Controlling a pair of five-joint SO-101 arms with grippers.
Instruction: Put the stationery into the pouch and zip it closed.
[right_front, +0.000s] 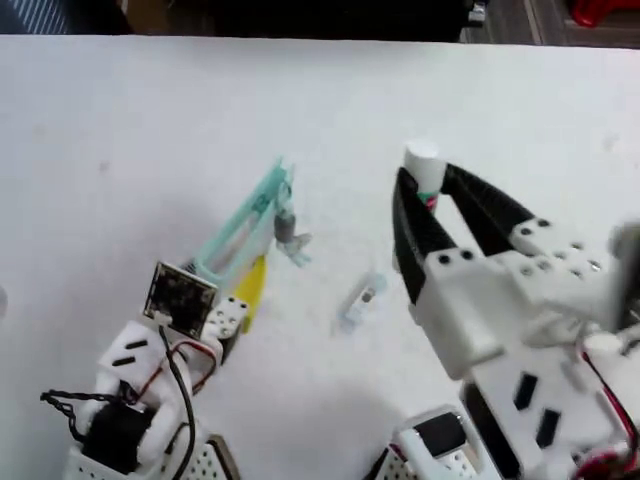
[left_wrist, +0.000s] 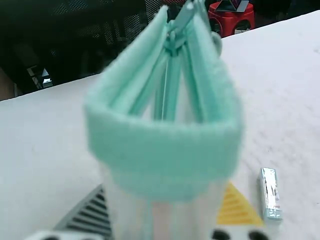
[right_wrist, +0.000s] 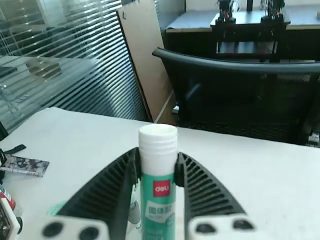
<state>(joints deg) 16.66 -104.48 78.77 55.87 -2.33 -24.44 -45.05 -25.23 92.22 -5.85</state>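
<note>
Clamps the left gripper (right_front: 238, 275) shut on the near end of the mint pouch (right_front: 250, 225), held on edge over the table (right_front: 150, 120), most likely to keep the zipper side uppermost and the mouth presented to the other arm. Shows, from the left wrist, the zipper (left_wrist: 172, 75) seemingly parted at the near end and meeting at the far one, by the grey pull tab (right_front: 292, 238). Pinches the glue stick (right_wrist: 158, 145) upright in the right gripper (right_wrist: 157, 162), black fingers (right_wrist: 205, 190) closed on its body below the white cap, well to the right of the pouch; held that way, probably, for dropping in end first. Leaves a small wrapped item (right_front: 362, 300), perhaps an eraser, flat on the table between the two arms, near the pouch but apart from it. Points to loading as the step in hand, with zipping not yet begun.
</note>
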